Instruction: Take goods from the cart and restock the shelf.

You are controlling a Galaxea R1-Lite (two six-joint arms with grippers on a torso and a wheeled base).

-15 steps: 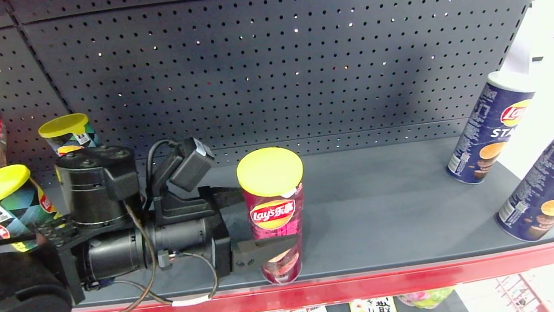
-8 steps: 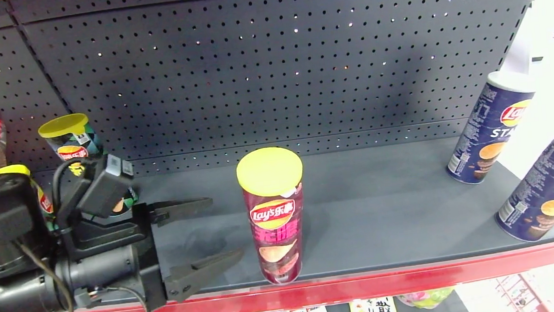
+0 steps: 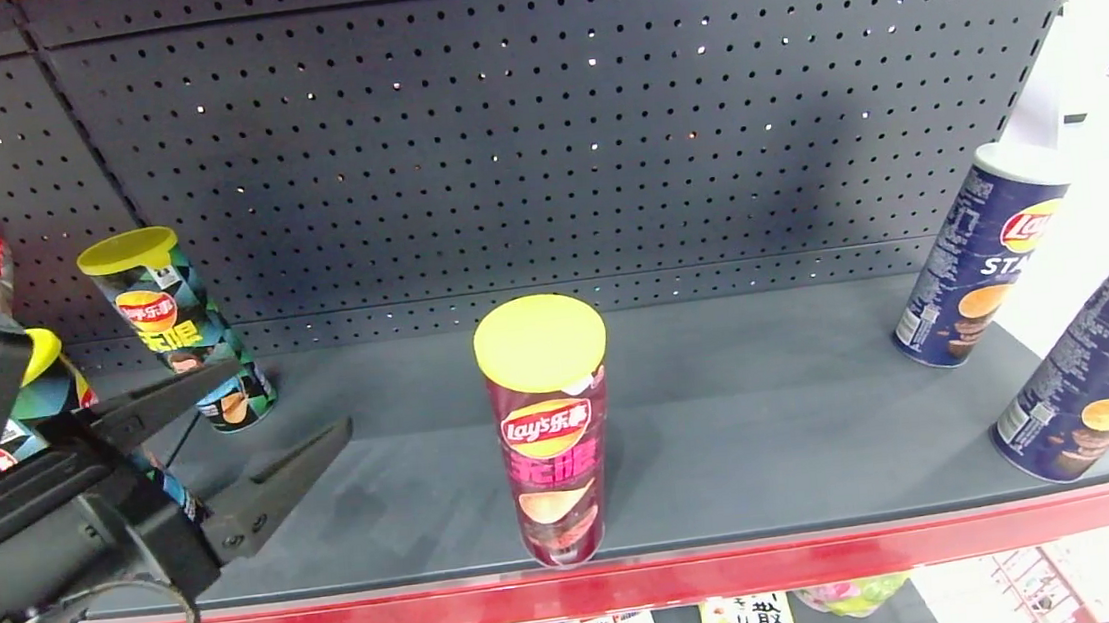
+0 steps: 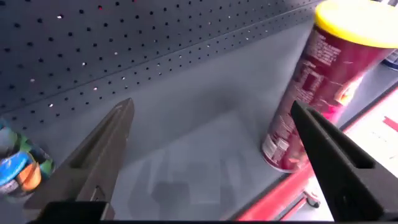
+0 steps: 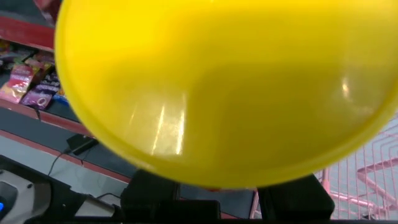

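**Mia:** Where is the red can [image 3: 549, 452]?

**Tom:** It stands up straight on the shelf [image 3: 773, 403], about in the middle. It is very close to the red front edge.

**Mia:** Does the left hand [image 3: 291, 395] hold it?

**Tom:** No. The left hand is wide open and holds nothing. It is off to the left, well apart from the red can, near the green cans [image 3: 169, 320].

**Mia:** So that part is done?

**Tom:** I think so. The red can is on the shelf and nothing touches it.

**Mia:** What about the right hand [image 5: 221, 196]?

**Tom:** It looks closed on another can. I see that can's yellow lid [image 5: 224, 87] right up close, with the dark fingers on both sides under it.

**Mia:** Then what comes next?

**Tom:** I guess that can goes on the shelf too. There is a bare spot between the red can and the blue cans [image 3: 981, 254]. The right hand should set it down straight and farther back. It must not bump the red can, or that one could tip off the front.
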